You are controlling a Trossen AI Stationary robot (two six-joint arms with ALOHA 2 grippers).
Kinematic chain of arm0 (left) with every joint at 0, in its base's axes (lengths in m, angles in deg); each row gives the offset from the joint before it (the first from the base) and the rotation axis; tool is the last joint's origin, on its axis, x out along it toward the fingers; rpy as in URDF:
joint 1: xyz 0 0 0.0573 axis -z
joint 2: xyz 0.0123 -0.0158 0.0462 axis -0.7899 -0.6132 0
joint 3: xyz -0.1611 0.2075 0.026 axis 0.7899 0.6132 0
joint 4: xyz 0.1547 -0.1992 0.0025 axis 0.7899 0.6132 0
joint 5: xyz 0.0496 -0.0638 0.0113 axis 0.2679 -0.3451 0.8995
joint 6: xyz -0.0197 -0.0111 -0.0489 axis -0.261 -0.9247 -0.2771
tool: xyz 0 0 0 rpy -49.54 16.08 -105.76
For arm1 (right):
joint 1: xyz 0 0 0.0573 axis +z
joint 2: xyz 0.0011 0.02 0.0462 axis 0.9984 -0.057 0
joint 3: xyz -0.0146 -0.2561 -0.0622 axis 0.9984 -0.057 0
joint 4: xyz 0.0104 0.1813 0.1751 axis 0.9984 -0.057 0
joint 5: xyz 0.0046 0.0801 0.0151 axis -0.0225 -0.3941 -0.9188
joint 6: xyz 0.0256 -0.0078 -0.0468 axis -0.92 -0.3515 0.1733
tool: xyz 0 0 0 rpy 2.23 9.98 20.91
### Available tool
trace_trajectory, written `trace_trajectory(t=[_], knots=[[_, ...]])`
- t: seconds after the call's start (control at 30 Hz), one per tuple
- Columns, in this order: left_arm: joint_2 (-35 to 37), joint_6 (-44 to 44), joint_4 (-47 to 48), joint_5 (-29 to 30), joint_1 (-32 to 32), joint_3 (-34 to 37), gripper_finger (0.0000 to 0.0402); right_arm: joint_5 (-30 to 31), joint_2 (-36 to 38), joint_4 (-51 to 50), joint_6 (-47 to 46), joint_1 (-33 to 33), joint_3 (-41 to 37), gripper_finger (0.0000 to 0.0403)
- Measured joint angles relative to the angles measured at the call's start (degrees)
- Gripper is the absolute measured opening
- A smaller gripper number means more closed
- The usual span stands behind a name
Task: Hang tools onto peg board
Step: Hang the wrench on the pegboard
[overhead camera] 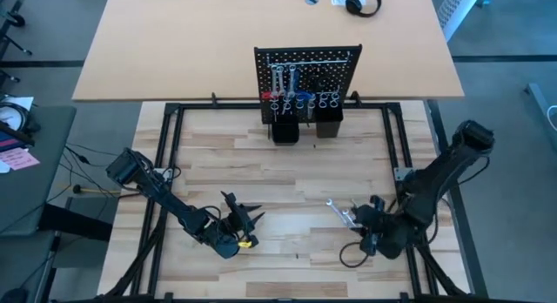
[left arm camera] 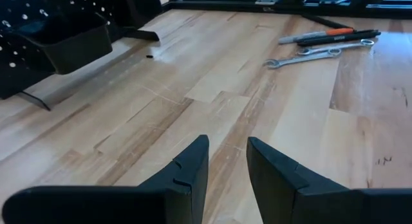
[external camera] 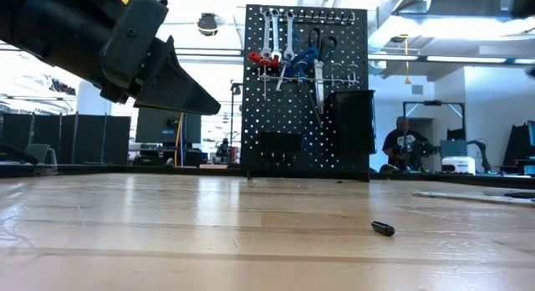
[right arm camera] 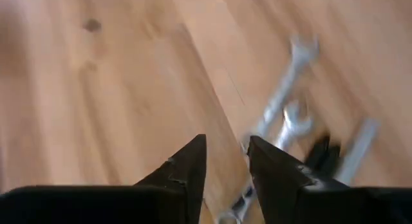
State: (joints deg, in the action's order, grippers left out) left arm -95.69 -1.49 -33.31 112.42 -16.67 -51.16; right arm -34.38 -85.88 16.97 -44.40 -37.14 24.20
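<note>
The wrenches [overhead camera: 341, 213] lie on the worktop [overhead camera: 287, 164] just beside the right gripper [overhead camera: 370, 218], toward the centre, long axes running diagonally away from its jaws. Those jaws stand slightly parted, holding nothing. The left gripper [overhead camera: 246, 218], jaws likewise parted and empty, sits well apart; the peg board [overhead camera: 306, 77] stands far back.

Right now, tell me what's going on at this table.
Two robot arms are over the table, away from the peg board, which carries several tools. The right end effector is over the silver wrenches lying on the table, nothing visibly gripped. The left end effector hangs empty above bare wood, fingers slightly apart.
</note>
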Motion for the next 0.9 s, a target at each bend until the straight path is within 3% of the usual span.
trace_trajectory(t=[0.17,0.4,0.57,0.7,0.9], knots=[[0.00,-0.67,0.04,0.02,-0.11,0.00,0.0100,0.10,-3.93,2.97,-8.91,2.44,-5.82,0.0167],[0.00,-0.67,0.11,-0.13,-0.86,0.00,0.0100,0.02,-11.47,13.60,-8.11,-0.15,-10.02,0.0232],[0.00,-0.84,0.17,-1.71,-1.25,0.00,0.0100,-0.78,-17.09,25.49,3.49,-2.34,-6.94,0.0230],[0.00,-0.81,0.09,-1.86,-1.44,-0.01,0.0100,-3.36,-17.18,27.33,16.36,-2.83,-3.57,0.0223],[0.00,-0.89,0.07,-3.18,-1.55,-0.04,0.0100,-2.79,-15.82,25.99,21.77,-4.83,-2.21,0.0216]])
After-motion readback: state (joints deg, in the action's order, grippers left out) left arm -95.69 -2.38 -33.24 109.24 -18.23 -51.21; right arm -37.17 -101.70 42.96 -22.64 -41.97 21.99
